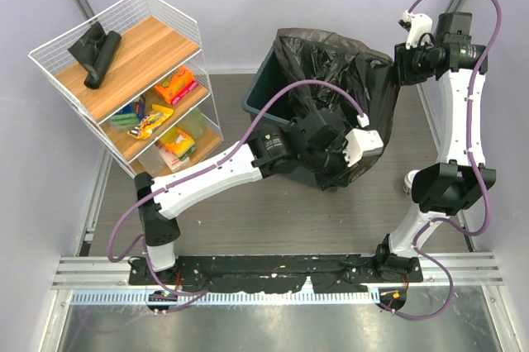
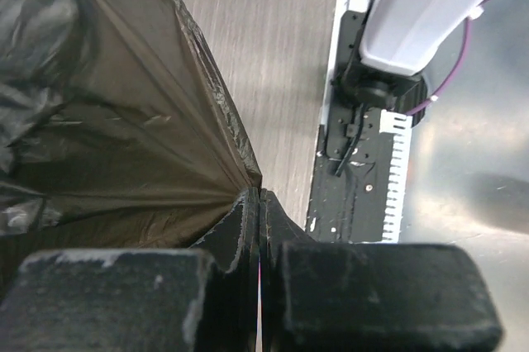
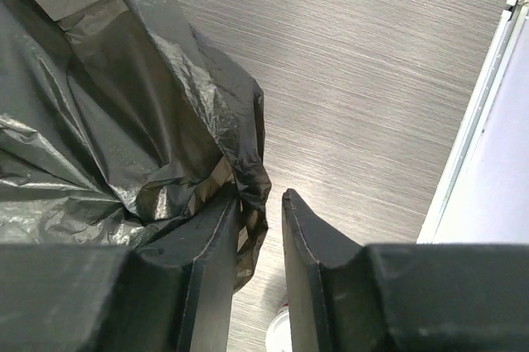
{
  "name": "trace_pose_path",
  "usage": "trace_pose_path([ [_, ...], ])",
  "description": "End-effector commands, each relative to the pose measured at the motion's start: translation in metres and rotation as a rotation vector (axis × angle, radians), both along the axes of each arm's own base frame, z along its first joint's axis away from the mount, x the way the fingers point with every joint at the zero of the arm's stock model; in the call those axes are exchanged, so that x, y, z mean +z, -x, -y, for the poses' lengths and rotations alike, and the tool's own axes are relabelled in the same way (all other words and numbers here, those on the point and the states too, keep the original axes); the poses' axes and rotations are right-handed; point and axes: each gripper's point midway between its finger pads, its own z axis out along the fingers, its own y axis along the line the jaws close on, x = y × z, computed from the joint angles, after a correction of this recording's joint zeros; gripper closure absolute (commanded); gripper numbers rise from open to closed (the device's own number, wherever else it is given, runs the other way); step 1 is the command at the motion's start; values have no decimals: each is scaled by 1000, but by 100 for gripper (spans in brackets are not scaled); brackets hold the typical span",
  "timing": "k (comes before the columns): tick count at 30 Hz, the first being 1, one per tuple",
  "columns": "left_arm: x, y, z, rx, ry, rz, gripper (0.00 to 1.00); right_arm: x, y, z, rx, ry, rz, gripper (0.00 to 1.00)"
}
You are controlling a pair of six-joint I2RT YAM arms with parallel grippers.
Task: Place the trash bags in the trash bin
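Writing: the snack packets (image 1: 173,86) on the lower shelves of the white wire rack (image 1: 201,54) carry bright print, but it is too small to read.
Left tool (image 2: 259,197): pressed together, pinching a stretched edge of the black sack (image 2: 99,121). The film fans out taut from the pinch point.
Right tool (image 3: 263,197): the fingers stand a narrow gap apart and the desk shows between them. A crinkled edge of the sack folds over one fingertip (image 3: 231,211) and hangs partly into the gap. The other finger is bare.
Black sack: a large crinkled bag draped over the trash bin (image 1: 260,102), covering its mouth and spilling down its right and near sides.
Trash bin: dark grey-green, standing on the desk (image 1: 248,211) at far centre, just right of the rack.
Left arm: reaches across to the near right side of the bin.
Right arm: reaches to the sack's far right corner.
Other bags: a black roll of trash bags (image 1: 97,53) lies on the rack's wooden top shelf, at far left.
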Motion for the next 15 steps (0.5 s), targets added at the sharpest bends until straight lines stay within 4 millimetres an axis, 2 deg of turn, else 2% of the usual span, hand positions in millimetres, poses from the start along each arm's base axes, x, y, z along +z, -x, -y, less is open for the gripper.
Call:
trace_pose_path([
  [1,3,-9,-9,29,-1,88,100,9,-2,-1,18,8,40,63],
  [5,-4,-13,-15,49,-29,115,100,8,-1,1,17,19,36,53],
  [11,4,-15,-23,54,-32,149,99,16,3,2,19,32,46,44],
  [12,7,-14,-25,54,-30,150,95,18,4,2,20,36,51,42],
  [14,11,-12,-27,46,-30,149,72,20,6,3,17,44,49,39],
  [15,12,-12,-28,45,-30,153,63,23,8,3,17,50,56,39],
])
